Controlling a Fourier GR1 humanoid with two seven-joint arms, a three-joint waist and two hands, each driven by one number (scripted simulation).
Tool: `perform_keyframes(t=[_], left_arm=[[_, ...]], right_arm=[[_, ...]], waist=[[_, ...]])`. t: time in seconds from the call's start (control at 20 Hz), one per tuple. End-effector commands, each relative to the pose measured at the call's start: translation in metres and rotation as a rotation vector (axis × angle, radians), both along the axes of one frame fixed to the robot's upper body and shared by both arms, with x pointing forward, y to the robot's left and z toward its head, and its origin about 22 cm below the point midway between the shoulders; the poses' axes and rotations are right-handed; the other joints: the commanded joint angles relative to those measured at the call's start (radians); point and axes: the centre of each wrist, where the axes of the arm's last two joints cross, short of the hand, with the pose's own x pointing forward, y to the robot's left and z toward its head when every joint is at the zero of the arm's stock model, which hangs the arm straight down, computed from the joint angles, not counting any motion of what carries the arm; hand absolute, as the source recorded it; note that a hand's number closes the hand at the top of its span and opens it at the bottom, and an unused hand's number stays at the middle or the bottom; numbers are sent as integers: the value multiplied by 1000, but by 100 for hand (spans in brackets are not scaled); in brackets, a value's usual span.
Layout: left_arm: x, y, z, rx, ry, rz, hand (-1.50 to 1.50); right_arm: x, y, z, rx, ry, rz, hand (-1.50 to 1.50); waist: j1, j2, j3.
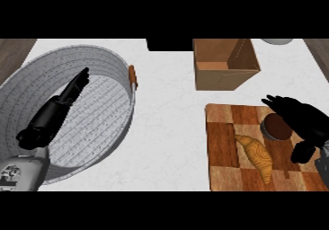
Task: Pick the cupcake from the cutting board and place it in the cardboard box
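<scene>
Right hand comes in from the lower right and sits against the right side of the cupcake, partly covering it. Can't tell whether it is gripping the cupcake or only set around it. The cupcake has a dark brown top and is on the checkered cutting board, near the board's upper right part. The croissant lies on the same board, just below and left of the cupcake, running diagonally.

The cardboard box is open-topped and stands on the white table just above the board's top edge, apart from it. Nothing is visible inside the box.

Left hand is open with straight fingers pointing up-right, over the inside of the big grey woven basket at the left. The basket has an orange handle on its right rim. A white rounded thing is cut off at the top right edge.
</scene>
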Motion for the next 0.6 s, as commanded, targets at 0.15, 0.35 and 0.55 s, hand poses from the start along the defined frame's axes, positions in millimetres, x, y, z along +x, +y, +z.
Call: perform_keyframes(t=[0.15,0.35,0.55], left_arm=[[-4,0,0,-1,6,-21,0],[-16,-2,-18,3,6,-5,0],[10,-8,-2,3,-5,-1,0]], right_arm=[[7,-4,-15,-51,6,-34,-150],[2,-20,-39,-72,3,-44,-150],[19,-27,-42,-27,28,-59,-150]], waist=[[0,0,0],[1,0,0],[0,1,0]])
